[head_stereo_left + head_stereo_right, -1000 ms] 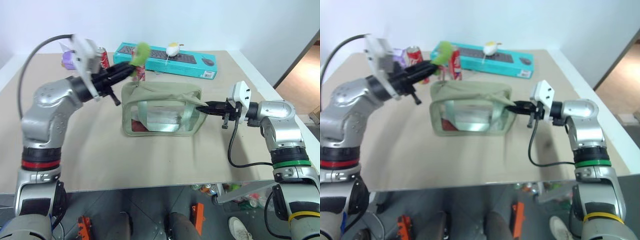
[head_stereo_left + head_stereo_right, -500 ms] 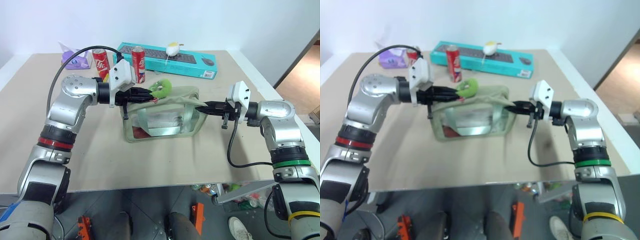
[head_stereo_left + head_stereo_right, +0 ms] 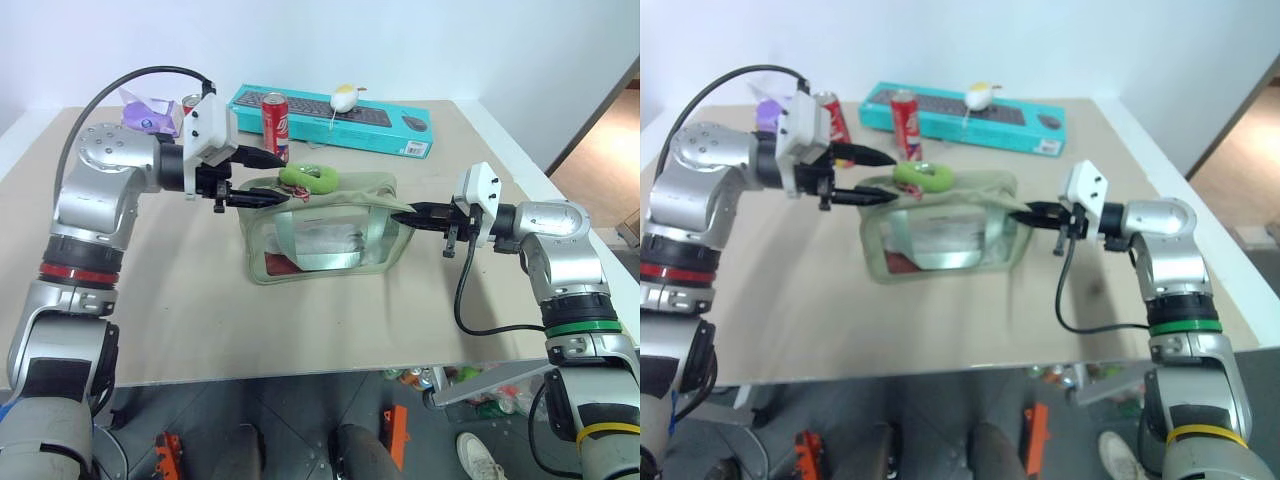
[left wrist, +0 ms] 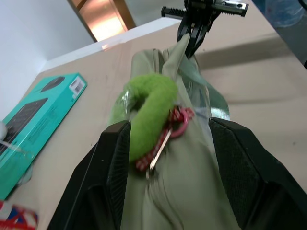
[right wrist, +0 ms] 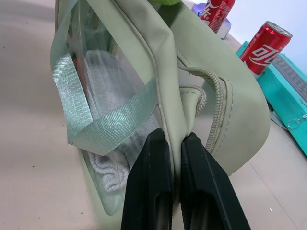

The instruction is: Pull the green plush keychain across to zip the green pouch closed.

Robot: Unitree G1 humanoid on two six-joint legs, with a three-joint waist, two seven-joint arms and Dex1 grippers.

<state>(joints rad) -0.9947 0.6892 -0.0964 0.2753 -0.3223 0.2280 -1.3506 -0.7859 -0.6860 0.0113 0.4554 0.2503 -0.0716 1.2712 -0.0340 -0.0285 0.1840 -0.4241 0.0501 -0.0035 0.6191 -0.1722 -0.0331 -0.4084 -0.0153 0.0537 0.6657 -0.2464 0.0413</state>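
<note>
Green plush keychain (image 3: 308, 178) lies on top of green pouch (image 3: 325, 225), near its left end. L tool (image 3: 262, 177) spread wide around it, not gripping. R tool (image 3: 408, 215) pinched on pouch's right end fabric. Step: regrasp; next, L must close on plush & pull along zipper.

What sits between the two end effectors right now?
The green pouch, green plush keychain lying on top near the open left end effector; seen in the left eye view.

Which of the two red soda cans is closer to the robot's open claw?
The red can by the teal box, next to the open left gripper's fingertips. The other can is partly hidden, beside the purple pack.
</note>
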